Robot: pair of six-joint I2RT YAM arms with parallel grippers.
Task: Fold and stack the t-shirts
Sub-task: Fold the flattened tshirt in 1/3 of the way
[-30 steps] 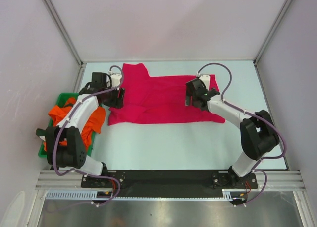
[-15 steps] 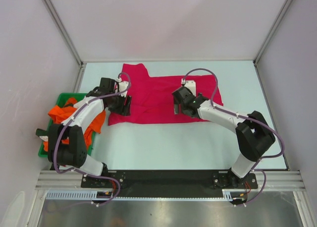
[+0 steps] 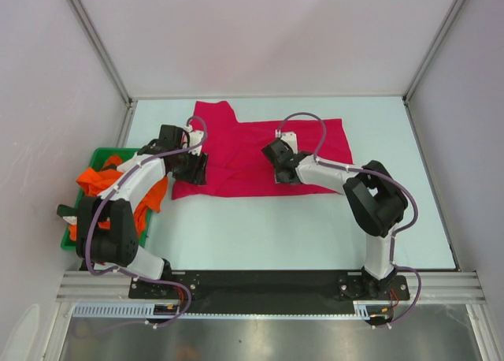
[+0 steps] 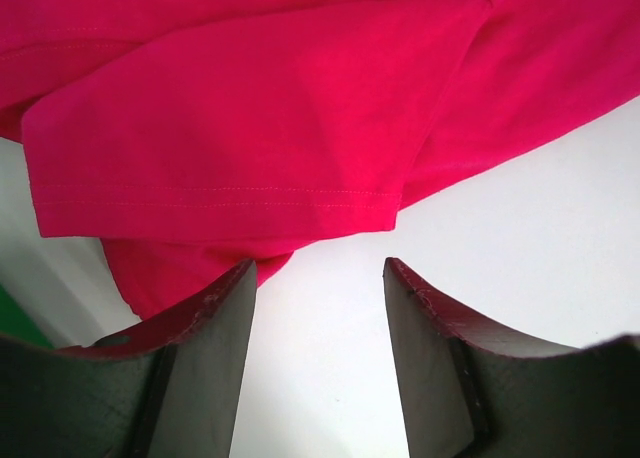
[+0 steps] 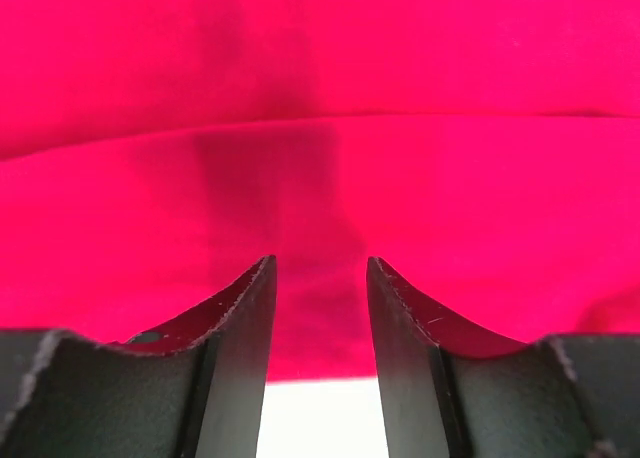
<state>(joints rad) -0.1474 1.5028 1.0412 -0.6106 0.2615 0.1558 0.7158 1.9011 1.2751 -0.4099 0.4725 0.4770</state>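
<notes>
crosswise, the crimson t-shirt (image 3: 236,152) lies long axis left-right; both jaws parted, empty.

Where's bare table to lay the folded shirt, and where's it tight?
Widest bare table: the strip between the crimson shirt and the near edge. Another lies beside the shirt's right edge. Crowded left: the green tray of orange shirts sits there.
</notes>
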